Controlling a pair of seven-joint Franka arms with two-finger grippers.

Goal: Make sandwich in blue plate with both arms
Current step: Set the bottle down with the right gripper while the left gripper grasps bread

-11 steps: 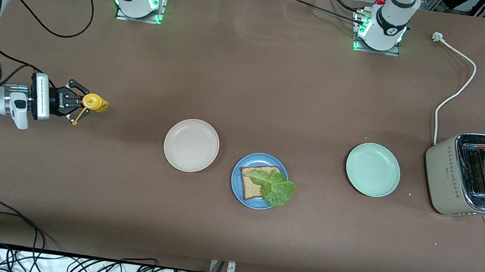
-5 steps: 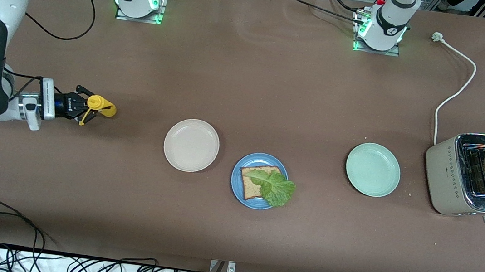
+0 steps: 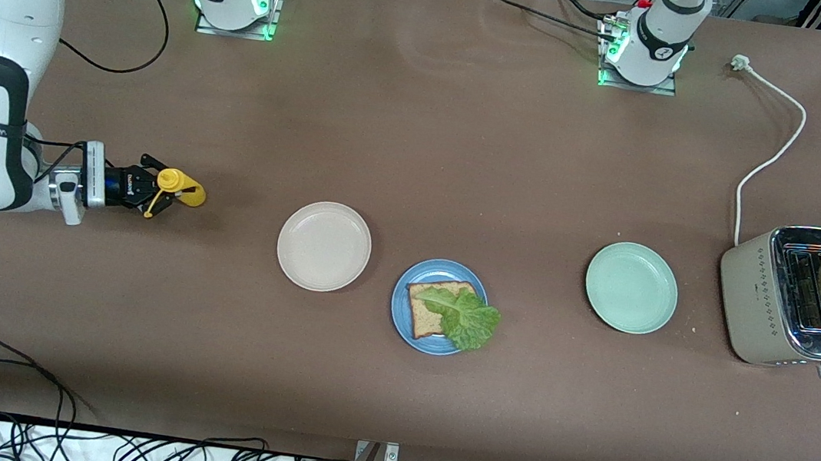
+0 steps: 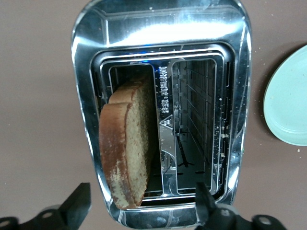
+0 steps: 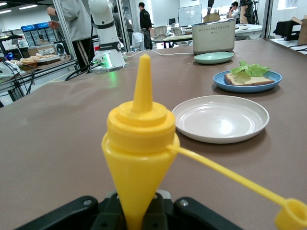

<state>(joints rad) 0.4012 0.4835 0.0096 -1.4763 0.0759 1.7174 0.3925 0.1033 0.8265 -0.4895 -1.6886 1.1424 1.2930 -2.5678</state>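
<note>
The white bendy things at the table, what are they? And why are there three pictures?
They are two robot arms, each ending in a gripper that pinches like two fingers. The big picture looks down at the table from high up. The other two come from little cameras on the arms' wrists.

In the middle is a blue plate holding one bread slice with a lettuce leaf on top. A cream plate and a mint-green plate sit either side of it.

The right gripper is shut on a yellow squeeze bottle, with its cap hanging off a strap.

The left gripper is over the toaster, open around a second bread slice sticking up from a slot, not pinching it yet.
</note>
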